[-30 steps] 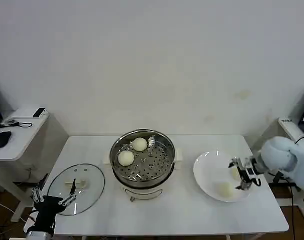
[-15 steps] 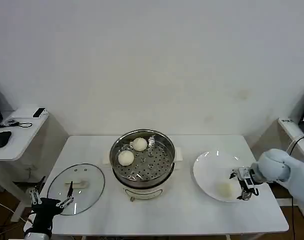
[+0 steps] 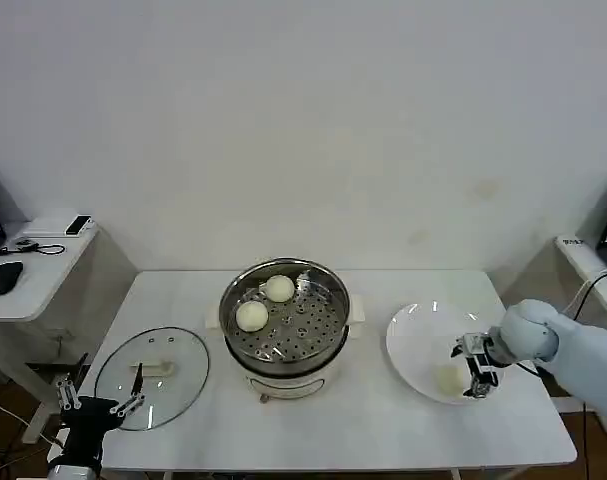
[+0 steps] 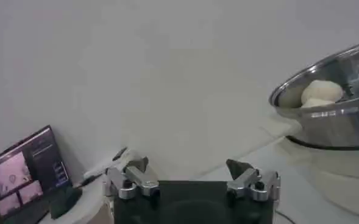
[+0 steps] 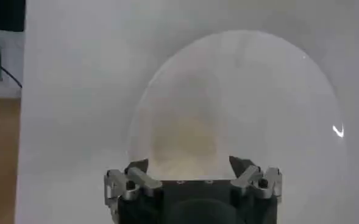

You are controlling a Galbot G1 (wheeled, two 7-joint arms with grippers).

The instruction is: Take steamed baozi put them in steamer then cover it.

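1. The right gripper has come lower and closer in over the last second. It now sits down on the white plate, right next to a baozi.
2. In the right wrist view its fingers are spread wide open, with a pale bun just ahead of them and between them. It is not holding anything yet.
3. This looks like the robot is about to pick up the next bun. Closing the fingers softly should be the next job, because a bun is squishy.
4. A second ago two buns could be seen on the plate. Now I can make out one for sure; the gripper may be hiding the other.
5. The steamer sits in the middle of the table. Two baozi are already inside on the tray with holes, one near the back and one nearer the left.
6. So about half of the buns are in, and the pot is still open.
7. The glass lid lies flat on the table, left of the steamer.
8. The left gripper waits low by the table's front left corner, near the lid. Its fingers are open and hold nothing.
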